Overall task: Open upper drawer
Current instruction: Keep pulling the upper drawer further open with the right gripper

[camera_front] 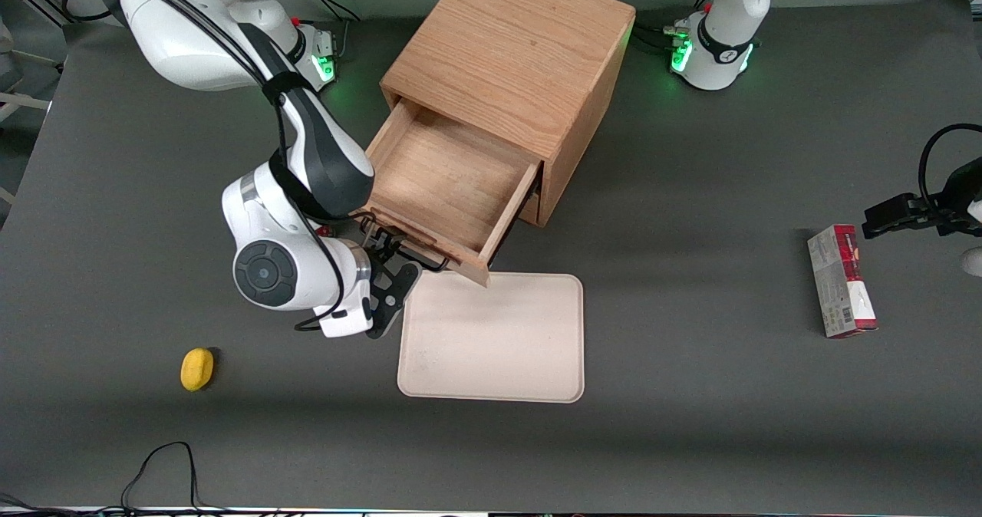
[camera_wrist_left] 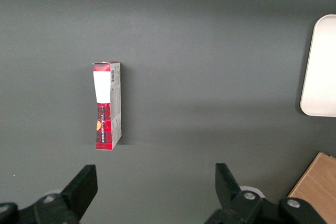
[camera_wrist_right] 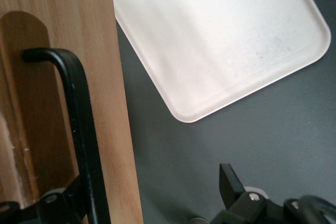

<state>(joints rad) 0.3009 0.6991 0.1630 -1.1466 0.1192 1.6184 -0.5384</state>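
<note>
Upper drawer [camera_front: 453, 183] stands pulled well out of the oak cabinet [camera_front: 514, 57] toward seven o'clock in the front view, above the beige tray [camera_front: 495, 340], while the gripper [camera_front: 383, 252] sits at its black wire handle [camera_wrist_right: 79, 124] with fingers spread apart.

The working arm's white wrist covers most of the gripper [camera_front: 383, 260] in the front view, and the upper drawer [camera_front: 449, 187] hides the bottom drawer beneath it. In the right wrist view, the black wire handle [camera_wrist_right: 79, 124] runs out of frame. The print on the red box [camera_front: 840, 279] is too small to read.
</note>
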